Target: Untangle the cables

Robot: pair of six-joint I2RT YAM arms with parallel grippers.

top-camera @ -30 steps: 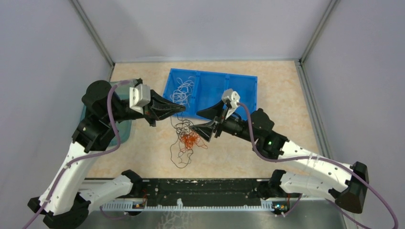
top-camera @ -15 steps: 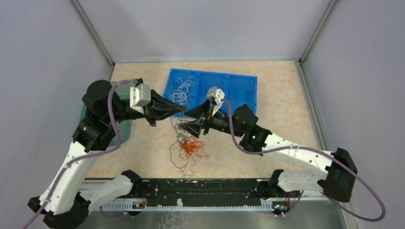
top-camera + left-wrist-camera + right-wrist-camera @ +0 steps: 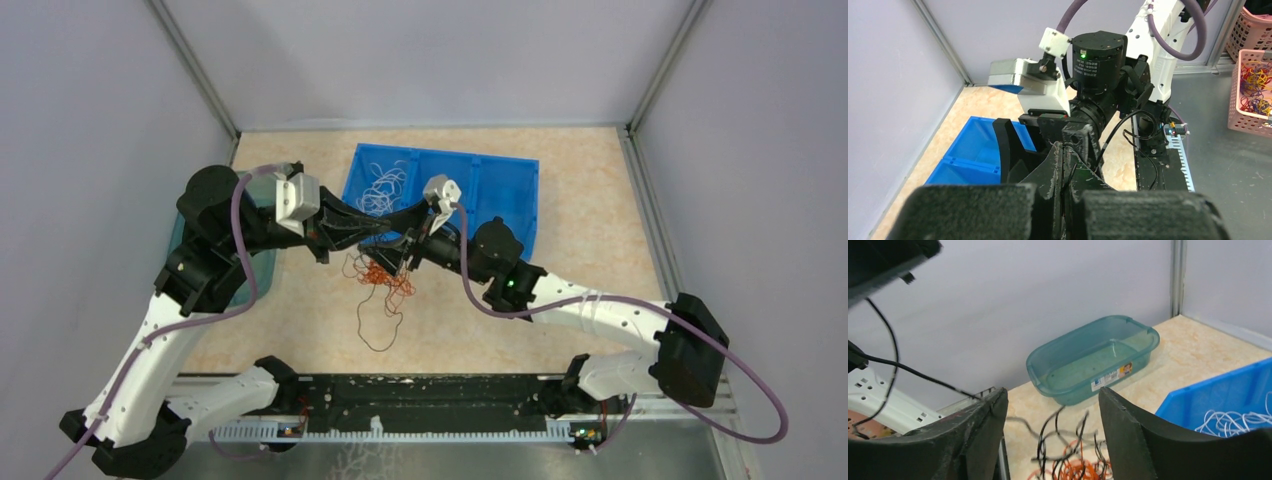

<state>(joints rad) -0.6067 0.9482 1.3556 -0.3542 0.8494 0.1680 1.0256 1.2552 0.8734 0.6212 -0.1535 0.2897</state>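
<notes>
The left hand (image 3: 1063,150) is shut on one black strand of the cables (image 3: 386,280). The right hand (image 3: 1051,392) is held wide open and empty. The cables hang bunched in the air above mid-tabletop (image 3: 600,200), directly below and between the right hand's fingers, with one loop trailing toward the near edge.
</notes>
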